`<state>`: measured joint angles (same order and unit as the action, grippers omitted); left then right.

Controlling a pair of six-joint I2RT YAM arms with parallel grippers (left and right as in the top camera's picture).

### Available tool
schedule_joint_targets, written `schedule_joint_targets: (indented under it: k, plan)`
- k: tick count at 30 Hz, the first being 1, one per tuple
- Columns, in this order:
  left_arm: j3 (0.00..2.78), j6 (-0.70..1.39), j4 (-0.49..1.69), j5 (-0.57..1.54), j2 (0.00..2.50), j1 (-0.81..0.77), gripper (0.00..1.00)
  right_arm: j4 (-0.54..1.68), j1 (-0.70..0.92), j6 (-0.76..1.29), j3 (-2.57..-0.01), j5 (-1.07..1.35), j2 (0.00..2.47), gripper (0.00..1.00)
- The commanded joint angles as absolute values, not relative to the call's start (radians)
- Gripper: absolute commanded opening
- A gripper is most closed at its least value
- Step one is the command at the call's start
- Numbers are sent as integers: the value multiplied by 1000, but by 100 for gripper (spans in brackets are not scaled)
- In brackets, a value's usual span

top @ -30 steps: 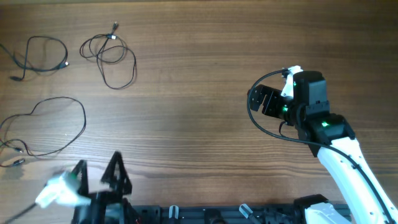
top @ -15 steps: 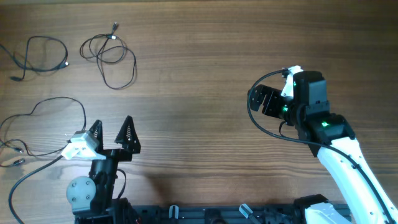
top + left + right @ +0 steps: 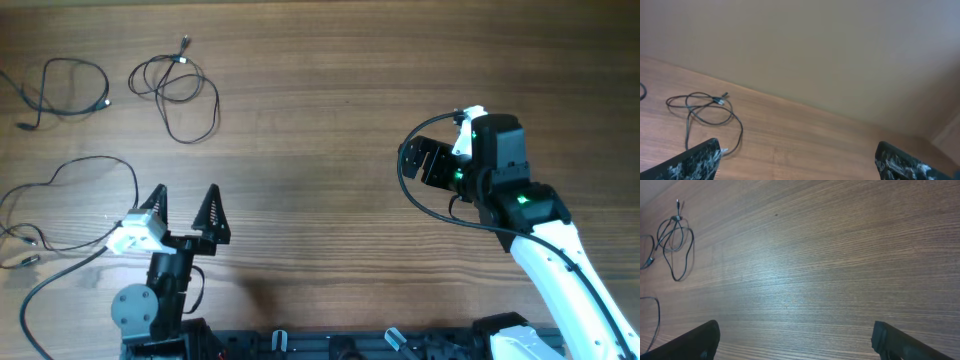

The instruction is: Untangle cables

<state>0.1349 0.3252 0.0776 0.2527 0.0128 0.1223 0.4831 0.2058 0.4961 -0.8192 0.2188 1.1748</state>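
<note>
Three thin black cables lie apart at the table's far left. A looped cable [image 3: 178, 92] with a small plug lies at the top, a second cable [image 3: 66, 86] left of it, and a third cable [image 3: 92, 196] below. My left gripper [image 3: 186, 203] is open and empty, just right of the third cable. The left wrist view shows the looped cable [image 3: 705, 107] ahead of the left fingers [image 3: 696, 159]. My right gripper [image 3: 413, 159] is open and empty, far to the right. The right wrist view shows the looped cable [image 3: 675, 244] far off at upper left.
Brown wooden table [image 3: 320, 120]. A thicker black cable [image 3: 425, 208] wired to the right arm loops beside the wrist. The left arm's own cable [image 3: 50, 280] trails near the front left edge. A plain wall [image 3: 815, 45] rises behind the table.
The left arm has come up from the front edge, and its open gripper has moved away from that edge and slightly right. The right arm and the cables have not moved.
</note>
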Motion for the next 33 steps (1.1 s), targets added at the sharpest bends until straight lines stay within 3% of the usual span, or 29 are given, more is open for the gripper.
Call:
schedule_joint_targets:
  k: [1, 14, 19, 33]
  plan:
    - [90, 268, 69, 280, 6, 113, 100, 480, 202, 500, -830, 202, 1182, 100]
    - [7, 265, 59, 212, 3, 12, 100, 480, 202, 500, -830, 202, 1182, 100]
    - [7, 156, 60, 209, 3, -19, 100, 480, 202, 500, -830, 202, 1182, 100]
    - [7, 157, 59, 204, 4, -22, 100, 481, 202, 500, -830, 202, 1182, 100]
